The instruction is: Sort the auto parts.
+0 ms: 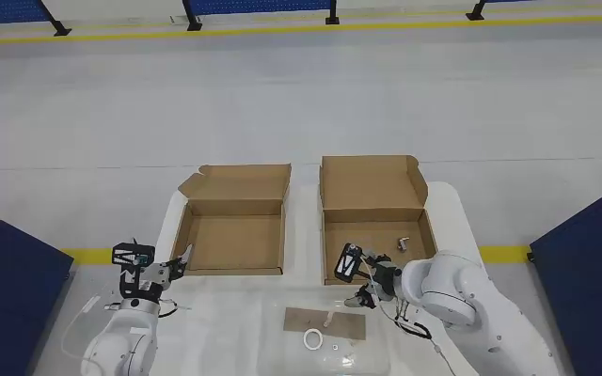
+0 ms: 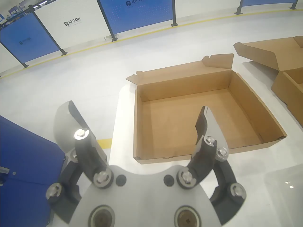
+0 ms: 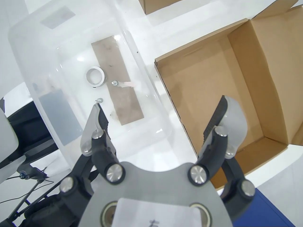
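Hovering released and holding nothing, fingers wide apart: right hand (image 3: pixel 160 102), above the white counter (image 1: pixel 303 235) where the rounded rim of a clear plastic tub (image 3: pixel 23 55) runs alongside the near wall of the right-hand brown cardboard box (image 3: pixel 213 72), by that box's near left corner.

Lying on the tub's floor: a flat brown cardboard strip (image 3: pixel 117 79); a white ring (image 3: pixel 95 77) just beside the strip's long edge; a small silver screw-like part (image 3: pixel 114 83) on the strip, close to the ring; a second small silver piece (image 3: pixel 99 100) off the strip, a little apart from the ring.

Resting on the floor of the right-hand box, toward its far side: a small grey metal part (image 1: pixel 403 242).

Standing side by side on the counter, apart, both open with lids folded back away from the robot: the right-hand box and a left-hand brown cardboard box (image 2: pixel 180 119).

Held likewise released, fingers spread with nothing between them: left hand (image 2: pixel 137 105), near the counter's left edge, just outside the near left corner of the left-hand box and pointing across it, well apart from the tub and its parts.
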You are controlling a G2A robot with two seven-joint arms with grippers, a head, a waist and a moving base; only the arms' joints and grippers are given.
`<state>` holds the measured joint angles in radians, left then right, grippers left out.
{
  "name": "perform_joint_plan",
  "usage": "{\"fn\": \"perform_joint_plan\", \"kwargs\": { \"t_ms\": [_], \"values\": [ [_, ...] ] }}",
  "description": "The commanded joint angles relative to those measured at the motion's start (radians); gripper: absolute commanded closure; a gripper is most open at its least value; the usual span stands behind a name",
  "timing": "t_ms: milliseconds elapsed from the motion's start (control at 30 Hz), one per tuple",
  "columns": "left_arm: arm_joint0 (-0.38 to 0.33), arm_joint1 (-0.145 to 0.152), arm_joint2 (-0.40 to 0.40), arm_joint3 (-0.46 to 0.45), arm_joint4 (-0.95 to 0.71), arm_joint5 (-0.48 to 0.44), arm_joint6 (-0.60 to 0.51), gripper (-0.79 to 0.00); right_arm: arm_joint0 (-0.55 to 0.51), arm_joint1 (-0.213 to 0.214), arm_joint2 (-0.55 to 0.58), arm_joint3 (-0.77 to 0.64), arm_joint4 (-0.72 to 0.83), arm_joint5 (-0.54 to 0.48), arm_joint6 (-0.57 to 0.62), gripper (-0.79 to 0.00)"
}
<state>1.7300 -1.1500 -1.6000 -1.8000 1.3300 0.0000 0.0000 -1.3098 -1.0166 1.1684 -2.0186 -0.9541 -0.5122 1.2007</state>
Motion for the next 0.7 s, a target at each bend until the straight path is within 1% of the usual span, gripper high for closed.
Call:
{"fn": "perform_joint_plan", "kwargs": {
  "t_ms": [0, 67, 167, 367, 667],
  "values": [
    [0.000, 0.000, 0.000, 0.000, 0.000, 0.000, 0.000, -0.785, -0.004, 0.002, -0.037, -0.026, -0.031, -0.059, 0.031, -0.785],
    [0.000, 0.000, 0.000, 0.000, 0.000, 0.000, 0.000, -0.785, 0.000, 0.004, -0.064, -0.043, -0.028, -0.063, 0.045, -0.785],
    [0.000, 0.000, 0.000, 0.000, 0.000, 0.000, 0.000, -0.785, 0.014, 0.018, -0.120, -0.060, -0.024, -0.053, 0.054, -0.785],
    [0.000, 0.000, 0.000, 0.000, 0.000, 0.000, 0.000, -0.785, 0.105, 0.065, -0.273, -0.052, 0.026, -0.002, 0.106, -0.785],
    [0.000, 0.000, 0.000, 0.000, 0.000, 0.000, 0.000, -0.785, 0.114, 0.068, -0.279, -0.051, 0.031, 0.003, 0.111, -0.785]
  ]
}}
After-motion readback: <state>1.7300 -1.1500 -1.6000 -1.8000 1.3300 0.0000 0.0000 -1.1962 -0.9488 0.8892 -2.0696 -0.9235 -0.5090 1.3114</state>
